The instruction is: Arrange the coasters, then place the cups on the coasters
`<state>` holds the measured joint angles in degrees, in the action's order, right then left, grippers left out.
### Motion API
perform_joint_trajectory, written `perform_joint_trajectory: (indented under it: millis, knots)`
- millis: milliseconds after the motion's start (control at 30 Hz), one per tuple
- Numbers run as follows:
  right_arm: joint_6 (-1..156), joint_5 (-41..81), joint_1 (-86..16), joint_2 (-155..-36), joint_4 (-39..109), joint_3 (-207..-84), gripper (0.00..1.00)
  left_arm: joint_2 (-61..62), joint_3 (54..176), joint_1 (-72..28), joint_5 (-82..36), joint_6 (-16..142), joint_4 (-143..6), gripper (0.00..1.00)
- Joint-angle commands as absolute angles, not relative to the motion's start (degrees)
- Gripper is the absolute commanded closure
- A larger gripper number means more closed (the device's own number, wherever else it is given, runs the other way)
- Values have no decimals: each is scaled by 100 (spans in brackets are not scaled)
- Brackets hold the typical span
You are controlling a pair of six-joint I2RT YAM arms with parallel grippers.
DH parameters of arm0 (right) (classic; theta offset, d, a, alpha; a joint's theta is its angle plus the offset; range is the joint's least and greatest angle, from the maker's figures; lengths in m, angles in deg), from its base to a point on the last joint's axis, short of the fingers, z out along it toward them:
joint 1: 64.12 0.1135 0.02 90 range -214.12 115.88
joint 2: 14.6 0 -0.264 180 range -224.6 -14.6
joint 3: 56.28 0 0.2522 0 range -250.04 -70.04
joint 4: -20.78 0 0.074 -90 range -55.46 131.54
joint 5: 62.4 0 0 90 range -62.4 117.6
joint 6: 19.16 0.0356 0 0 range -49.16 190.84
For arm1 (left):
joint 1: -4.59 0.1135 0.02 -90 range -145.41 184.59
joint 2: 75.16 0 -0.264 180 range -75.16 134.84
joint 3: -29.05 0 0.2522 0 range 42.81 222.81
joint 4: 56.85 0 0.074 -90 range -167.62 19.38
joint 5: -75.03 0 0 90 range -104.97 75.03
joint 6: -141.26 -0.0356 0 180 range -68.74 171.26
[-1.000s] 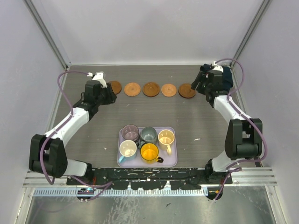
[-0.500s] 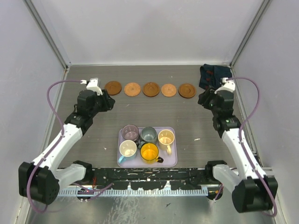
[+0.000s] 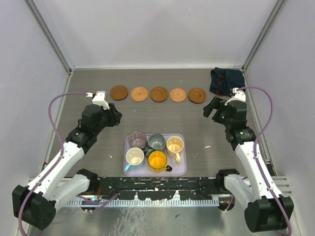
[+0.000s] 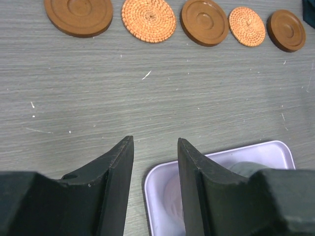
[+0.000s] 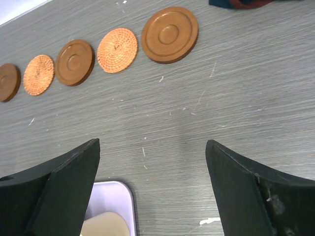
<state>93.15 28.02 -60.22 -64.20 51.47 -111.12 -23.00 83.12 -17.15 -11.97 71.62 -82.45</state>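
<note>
The five coasters (image 3: 159,94) lie in a row at the upper middle of the frame, all bare. The cups (image 3: 156,142) stand in the lavender tray (image 3: 183,169) at lower centre. My left gripper (image 3: 117,118), half open and empty, is nearer: the purple cup (image 3: 137,139) lies just down-right of it. My right gripper (image 3: 210,108) is wide open, also empty.
</note>
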Motion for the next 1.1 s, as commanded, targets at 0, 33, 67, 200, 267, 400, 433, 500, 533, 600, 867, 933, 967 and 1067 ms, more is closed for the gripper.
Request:
perform_joint_trajectory:
  millis: [0, 33, 67, 200, 267, 400, 433, 500, 533, 600, 867, 933, 967, 1067]
  knots:
    - [9349, 2291, -6031, -6442, 5066, -11539, 7, -2491, 8208, -1741, -1038, 7195, -8240, 57]
    - [9285, 2322, -6034, -6476, 5079, -11547, 7, -2490, 8183, -1739, -1038, 7206, -8227, 57]
    - [9234, 2380, -6034, -6500, 5088, -11529, 8, -2473, 8164, -1743, -1039, 7211, -8223, 58]
    - [9109, 2690, -6039, -6769, 5055, -11401, 29, -2375, 8131, -1741, -1069, 7233, -8206, 57]
    - [9071, 2749, -6034, -7084, 5027, -11418, 40, -2350, 8118, -1739, -1074, 7252, -8155, 57]
    - [9038, 2790, -6034, -7813, 4800, -11500, 59, -2330, 8111, -1739, -1030, 7256, -8063, 57]
    - [9036, 2809, -6039, -8001, 4684, -11515, 63, -2322, 8110, -1739, -1010, 7246, -8051, 57]
    - [9014, 2825, -6034, -8353, 4410, -11568, 72, -2278, 8121, -1739, -973, 7225, -8033, 57]
    - [8991, 2834, -6032, -8537, 4320, -11625, 77, -2253, 8121, -1739, -966, 7212, -8022, 57]
    - [8948, 2854, -6039, -8972, 4181, -11790, 89, -2180, 8113, -1739, -940, 7194, -8003, 57]
    - [8780, 2942, -6034, -10372, 3717, -12500, 99, -1812, 8056, -1739, -597, 7223, -7768, 58]
    - [8751, 2949, -6028, -10683, 3634, -12684, 99, -1711, 8073, -1739, -539, 7228, -7749, 58]
    - [8734, 2951, -6026, -10847, 3622, -12804, 99, -1661, 8089, -1739, -511, 7227, -7747, 58]
    - [8698, 2954, -6025, -11263, 3606, -13147, 99, -1562, 8110, -1739, -442, 7227, -7734, 59]
